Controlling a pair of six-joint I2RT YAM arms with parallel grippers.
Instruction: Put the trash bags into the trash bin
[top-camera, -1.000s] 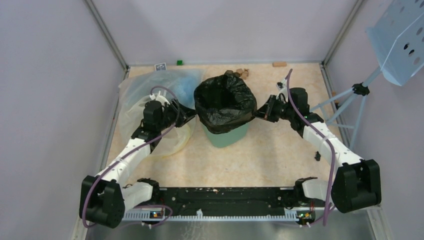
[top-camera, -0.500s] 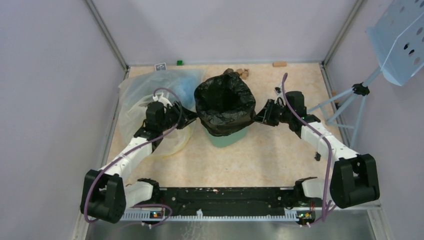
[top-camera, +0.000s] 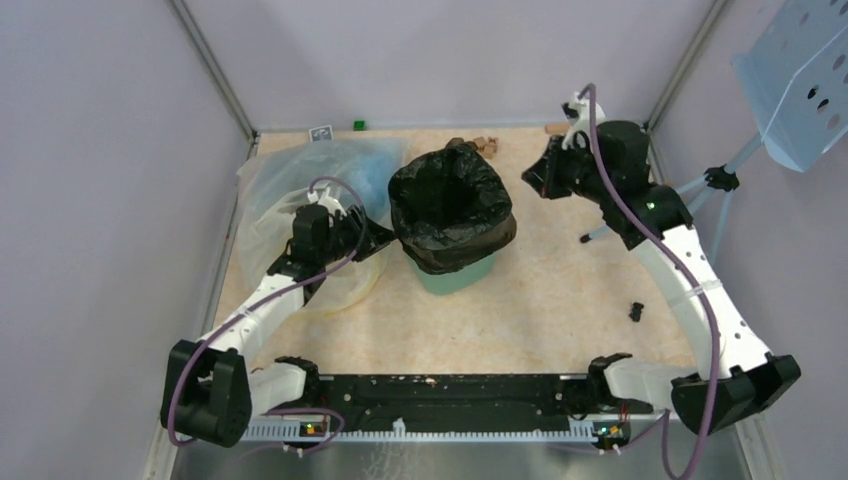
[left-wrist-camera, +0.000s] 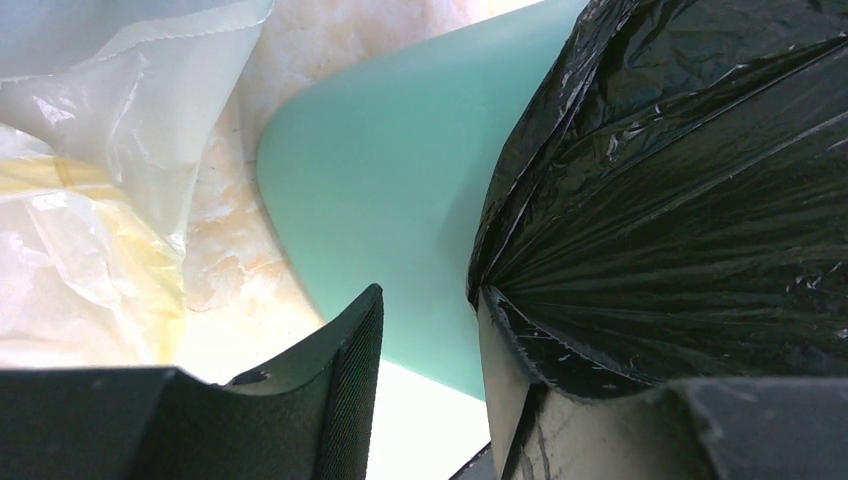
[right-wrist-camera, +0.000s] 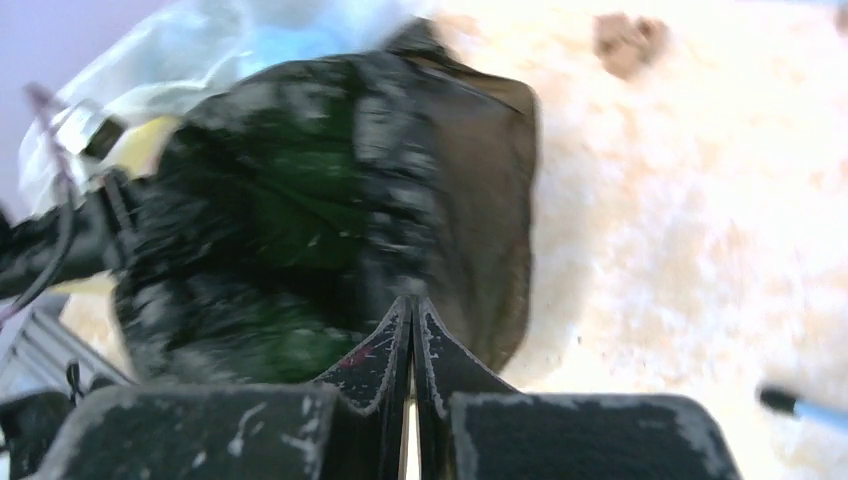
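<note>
The mint-green trash bin stands mid-table. A glossy black trash bag lines it, mouth open, hem folded down over the rim. My left gripper is at the bin's left side. In the left wrist view this gripper is open, and only the bin wall shows in the gap. The bag is stretched over the outer side of its right finger. My right gripper hangs raised to the right of the bin, apart from it. Its view is blurred, showing it shut on nothing, the bag beyond.
A large clear bag with blue and yellow contents lies under and behind my left arm. Small brown bits and a green cube sit by the back wall. A small black piece lies at right, near a blue stand.
My right gripper has left the bag's right hem and risen towards the back right. The hem now sits lower on the bin's right side. The left arm has barely moved.
</note>
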